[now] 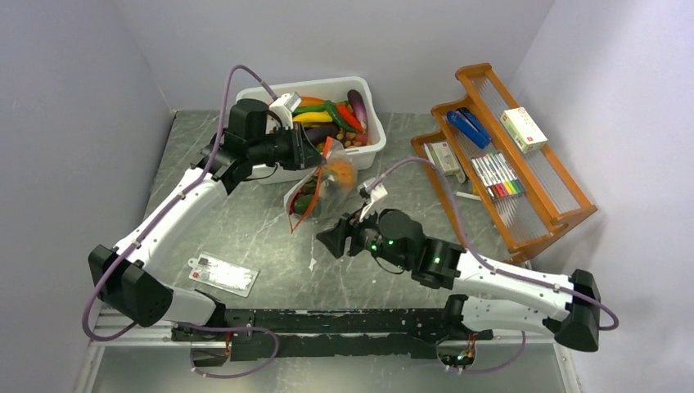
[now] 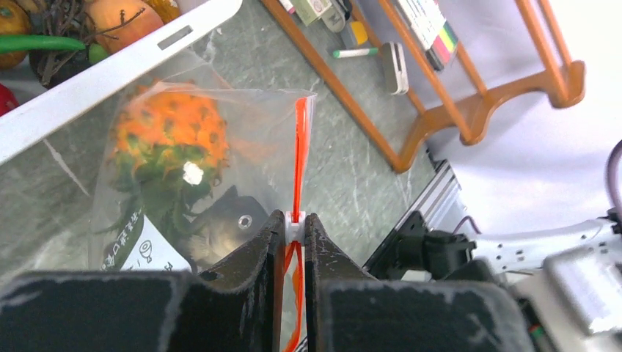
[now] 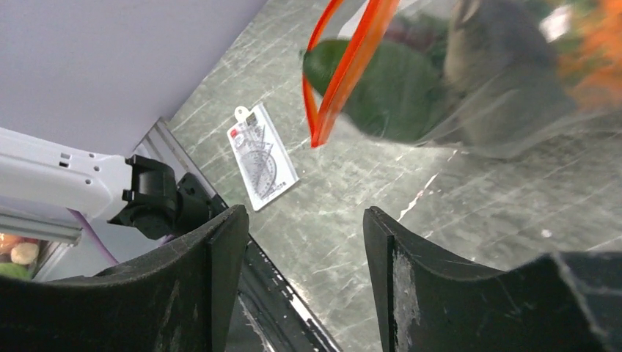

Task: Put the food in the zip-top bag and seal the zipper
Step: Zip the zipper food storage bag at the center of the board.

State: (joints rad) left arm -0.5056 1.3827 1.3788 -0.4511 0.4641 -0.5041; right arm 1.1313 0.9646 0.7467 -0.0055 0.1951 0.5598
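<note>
Left gripper (image 2: 293, 227) fingers press together on the zipper (image 2: 299, 147), pinching its white slider and holding the zip-top bag (image 2: 249, 132) up in front of the tub (image 1: 372, 147). A pineapple (image 2: 169, 139) and a green piece (image 3: 367, 81) are inside. The right gripper (image 3: 304, 220), fingers spread and empty, moves near the bag's lower end, where the strip gapes. A slip off the slider could leave that mouth open and spill the food. On the marbled grey table (image 1: 270, 237) lie a white card (image 1: 223, 274) and a wooden rack (image 1: 524, 188), with plain pale walls around.
</note>
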